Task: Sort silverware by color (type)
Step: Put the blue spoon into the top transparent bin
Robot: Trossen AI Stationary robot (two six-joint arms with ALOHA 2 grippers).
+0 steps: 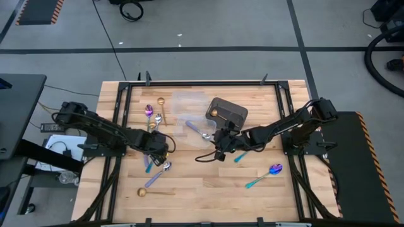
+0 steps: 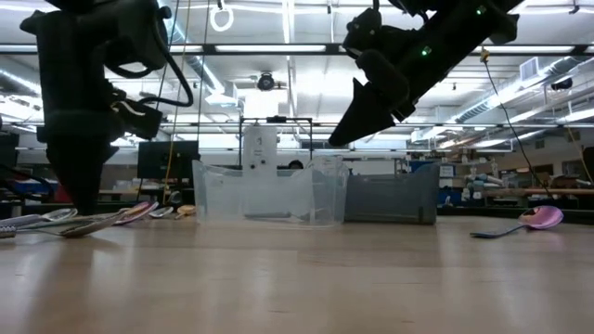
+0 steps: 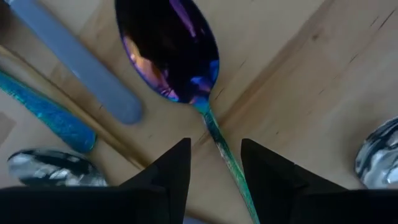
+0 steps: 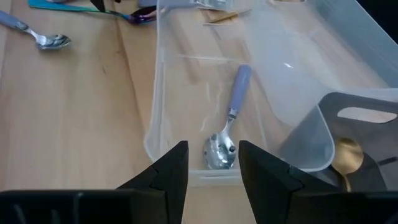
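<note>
Straddling an iridescent purple-blue metal spoon [image 3: 180,59] on the wooden counter [image 3: 323,93], the left claw [image 3: 214,163], open, apparently must close next.

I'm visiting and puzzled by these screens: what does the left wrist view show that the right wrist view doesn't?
Only the left wrist view shows an iridescent purple-blue spoon up close, its teal stem running between the left end effector fingers, which are apart.

Only the right wrist view shows a lavender-handled spoon lying in a clear tub, and a gold spoon in a dark bin.

Both show wooden tabletop.
</note>
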